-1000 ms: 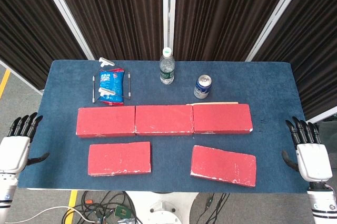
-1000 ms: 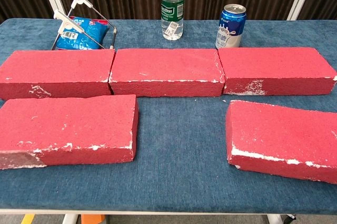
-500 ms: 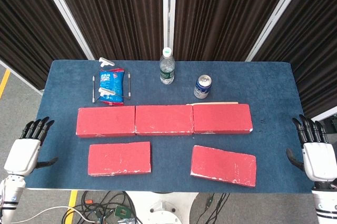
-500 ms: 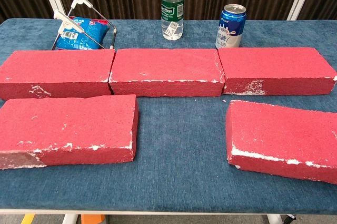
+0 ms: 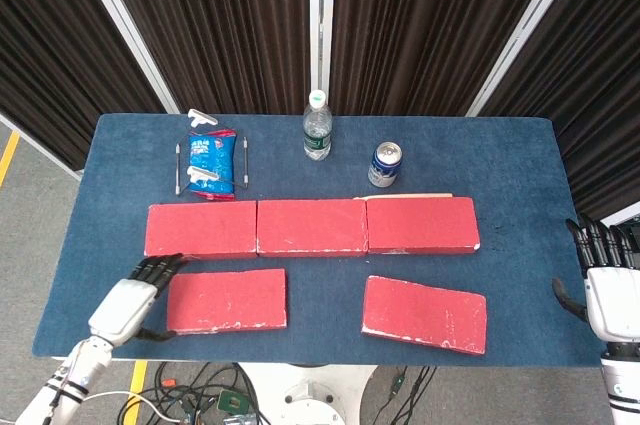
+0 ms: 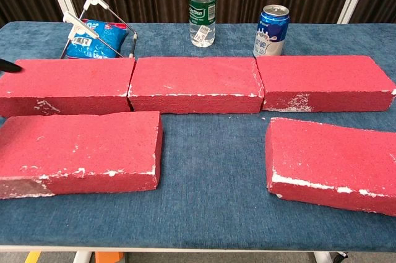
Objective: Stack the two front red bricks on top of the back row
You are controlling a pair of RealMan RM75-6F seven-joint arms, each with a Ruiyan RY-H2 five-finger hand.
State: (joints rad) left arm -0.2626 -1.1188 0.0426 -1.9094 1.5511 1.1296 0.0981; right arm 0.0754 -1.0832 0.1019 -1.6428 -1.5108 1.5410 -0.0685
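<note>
My left hand (image 5: 128, 302) has swung in from beside the table and now sits over its near-left corner, just beside the left end of the front left brick (image 5: 227, 300), fingers apart and holding nothing. My right hand (image 5: 607, 290) has slid a little further off the right edge; it hangs open and empty, well apart from the front right brick (image 5: 424, 314), which lies slightly skewed. Neither front brick is lifted yet. Beyond them runs the back row (image 5: 311, 227) of three bricks set end to end. Further back stand the snack bag (image 5: 211, 164), water bottle (image 5: 317, 127) and can (image 5: 384, 164). My worry: gripping the brick by one end alone could let it tip and knock the row askew.
</note>
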